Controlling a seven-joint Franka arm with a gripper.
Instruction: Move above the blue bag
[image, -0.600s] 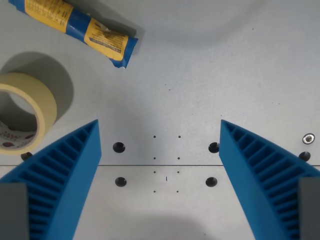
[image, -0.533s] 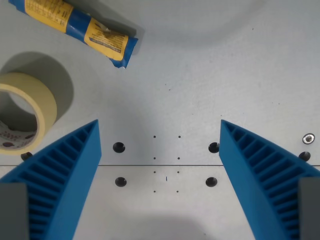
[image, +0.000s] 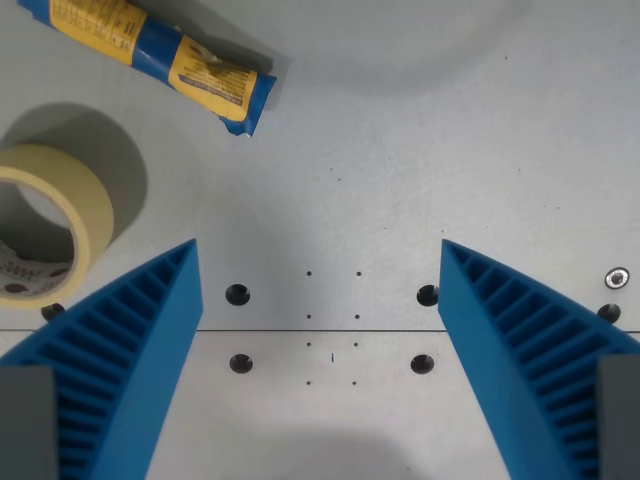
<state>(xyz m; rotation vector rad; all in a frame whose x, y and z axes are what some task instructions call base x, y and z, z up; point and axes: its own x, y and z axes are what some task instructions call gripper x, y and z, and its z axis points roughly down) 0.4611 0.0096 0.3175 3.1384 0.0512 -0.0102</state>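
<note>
Fingers (image: 318, 300): spread wide and gripping nothing, which suits you, since this move needs no grasp.
Below them: only bare table (image: 480, 140) with its bolt holes.
Blue bag (image: 150, 55): lies flat at the wrist view's upper left, well apart from the fingers, so you must travel that way.
Tape roll (image: 50, 225): near the bag; stay high over it.

Grey table (image: 450, 150) w/ blue bag (image: 160, 55) & tape roll (image: 50, 225).
</note>
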